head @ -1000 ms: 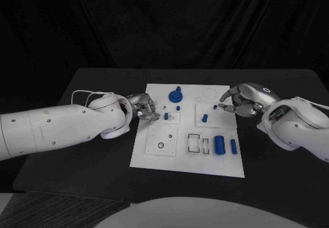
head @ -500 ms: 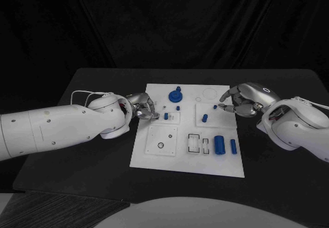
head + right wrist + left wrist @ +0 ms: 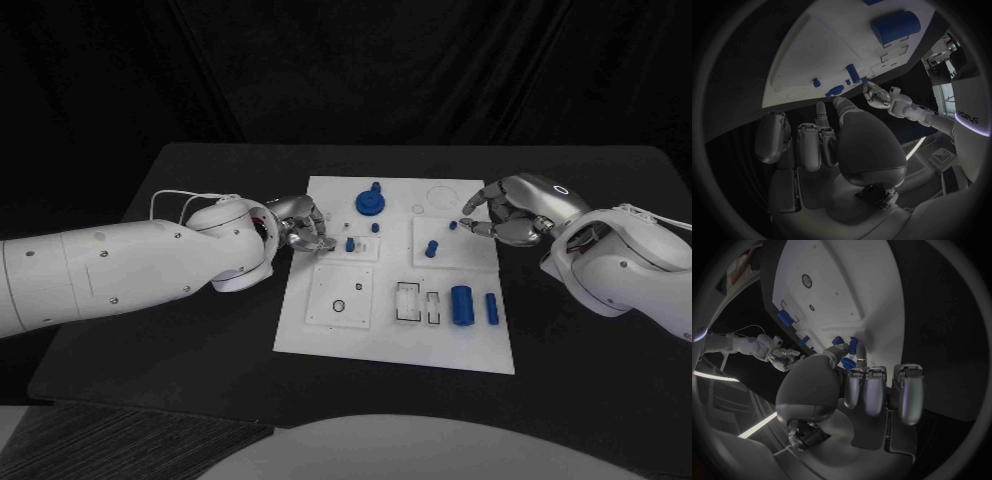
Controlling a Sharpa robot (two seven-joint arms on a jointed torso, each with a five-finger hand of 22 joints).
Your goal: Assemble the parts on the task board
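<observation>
Two loose blue cylinders (image 3: 472,305) lie on the near part of the white task board (image 3: 389,340), well short of both hands. Farther off, the left hand (image 3: 306,228) curls its fingertips (image 3: 856,347) by a small blue peg (image 3: 351,243); whether it grips is unclear. The right hand (image 3: 498,215) hovers, fingers curled, by another peg (image 3: 453,226). Likely step: seating pegs, needing fine alignment.

Left hand (image 3: 303,230) hangs with fingers curled inward; right hand (image 3: 508,215) likewise, fingers curled downward.

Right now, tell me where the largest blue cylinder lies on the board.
In the head view, the large blue cylinder lies on the task board, near its front right corner, between the outlined slots and a thinner blue peg.
</observation>
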